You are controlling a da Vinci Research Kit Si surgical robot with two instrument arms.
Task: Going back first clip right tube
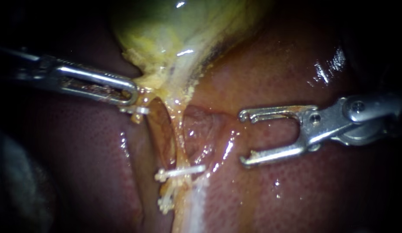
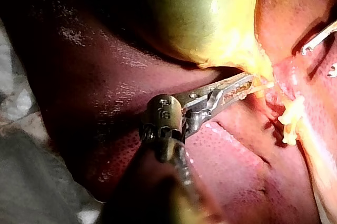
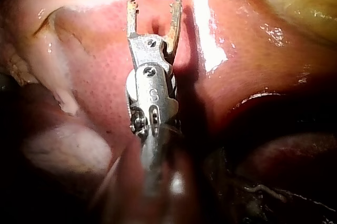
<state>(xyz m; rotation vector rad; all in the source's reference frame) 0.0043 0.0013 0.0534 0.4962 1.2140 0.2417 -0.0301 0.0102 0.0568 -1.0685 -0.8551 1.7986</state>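
The yellow-green gallbladder (image 1: 179,34) hangs over the red liver (image 1: 295,194). My left instrument (image 1: 131,97) is shut on the yellow tissue at the gallbladder's neck, also seen in the left wrist view (image 2: 247,84). From the neck a pale tube (image 1: 178,138) runs down to a white clip (image 1: 181,171) lying across it. A second white clip (image 1: 165,203) sits lower. My right instrument (image 1: 244,138) stands open and empty to the right of the tube, apart from it. In its own view its jaws (image 3: 154,8) are spread over bare liver.
Glistening liver (image 3: 221,66) surrounds both instruments. A small white piece (image 1: 140,110) lies just under the left instrument's jaws. The clipped tube (image 2: 289,121) shows ahead of the left instrument, with the right instrument's jaw tips (image 2: 316,39) beyond it. Grey cloth (image 2: 31,182) lies beside the liver.
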